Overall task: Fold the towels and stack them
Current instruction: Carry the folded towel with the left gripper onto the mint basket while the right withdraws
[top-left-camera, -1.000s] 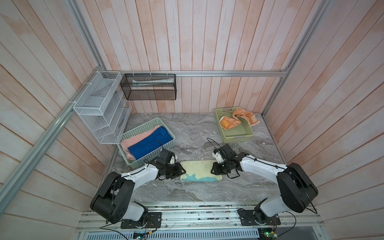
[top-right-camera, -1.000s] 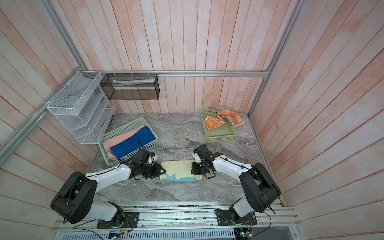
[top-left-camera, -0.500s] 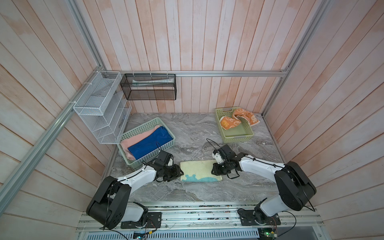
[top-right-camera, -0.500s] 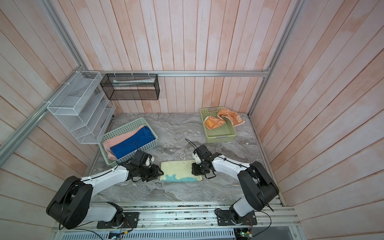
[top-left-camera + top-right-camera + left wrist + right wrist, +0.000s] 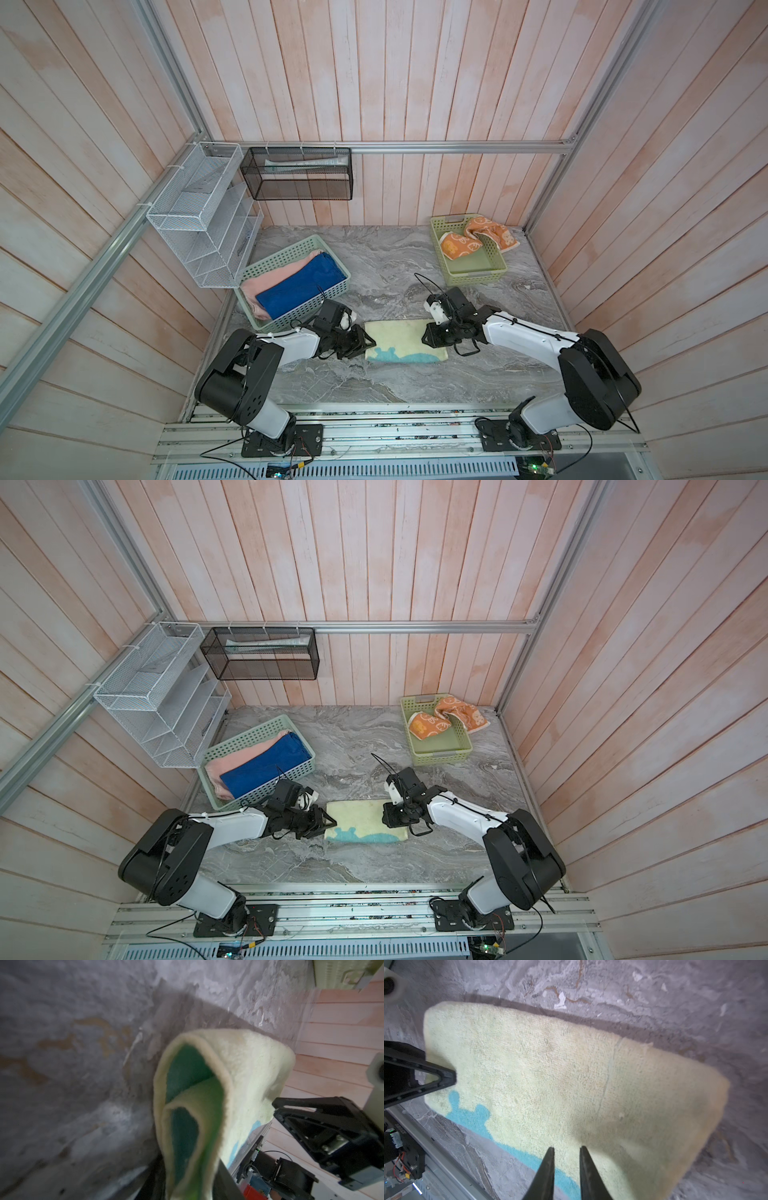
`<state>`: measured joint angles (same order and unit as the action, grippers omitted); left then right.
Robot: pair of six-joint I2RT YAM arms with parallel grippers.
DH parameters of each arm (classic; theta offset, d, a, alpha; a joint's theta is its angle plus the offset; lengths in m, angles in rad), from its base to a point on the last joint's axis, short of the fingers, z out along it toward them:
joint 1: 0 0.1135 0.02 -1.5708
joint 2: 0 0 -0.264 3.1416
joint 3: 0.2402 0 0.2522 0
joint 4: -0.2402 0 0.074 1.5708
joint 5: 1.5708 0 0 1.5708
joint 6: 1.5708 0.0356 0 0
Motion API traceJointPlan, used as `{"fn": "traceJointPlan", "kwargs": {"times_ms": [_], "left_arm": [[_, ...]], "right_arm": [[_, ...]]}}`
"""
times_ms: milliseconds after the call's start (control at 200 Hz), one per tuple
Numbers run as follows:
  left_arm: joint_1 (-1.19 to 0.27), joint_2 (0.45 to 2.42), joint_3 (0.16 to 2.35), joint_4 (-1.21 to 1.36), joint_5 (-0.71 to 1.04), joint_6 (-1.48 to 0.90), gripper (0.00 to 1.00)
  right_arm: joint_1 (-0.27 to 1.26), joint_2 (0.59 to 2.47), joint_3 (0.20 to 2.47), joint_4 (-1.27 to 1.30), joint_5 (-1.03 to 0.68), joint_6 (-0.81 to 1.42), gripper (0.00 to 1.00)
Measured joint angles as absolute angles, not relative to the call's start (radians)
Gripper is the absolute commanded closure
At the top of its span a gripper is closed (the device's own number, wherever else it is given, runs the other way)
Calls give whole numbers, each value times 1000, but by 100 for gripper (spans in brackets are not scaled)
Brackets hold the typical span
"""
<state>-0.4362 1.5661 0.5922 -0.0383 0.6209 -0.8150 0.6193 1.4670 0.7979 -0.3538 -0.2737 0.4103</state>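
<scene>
Arms lie low: left gripper (image 5: 369, 343) pinches yellow towel (image 5: 399, 338); right gripper (image 5: 565, 1148) narrow (grip unclear).

No text, label, brand or number can be read. Faint print on a tube (image 5: 305, 163) in the black mesh basket (image 5: 299, 192) is too small to make out; tiny lettering on a black part (image 5: 400, 1126) is blurred.

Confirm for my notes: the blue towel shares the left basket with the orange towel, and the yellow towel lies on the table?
No. Both top views show the blue towel sharing the left basket with the pink towel; the yellow towel lies on the table.
</scene>
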Motion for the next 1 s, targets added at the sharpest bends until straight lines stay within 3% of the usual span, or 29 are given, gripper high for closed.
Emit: {"fn": "traceJointPlan", "kwargs": {"times_ms": [140,455,1000], "left_arm": [[-447,1584,632,-93,588,-798,100],[-437,1588,936,-338,515,-685,100],[-206,1805,1782,-783,410,-436,100]], "right_arm": [[619,1333,771,-331,-201,412,76],[588,1094,653,-247,-52,422,78],[540,1087,633,-231,-38,410,79]]}}
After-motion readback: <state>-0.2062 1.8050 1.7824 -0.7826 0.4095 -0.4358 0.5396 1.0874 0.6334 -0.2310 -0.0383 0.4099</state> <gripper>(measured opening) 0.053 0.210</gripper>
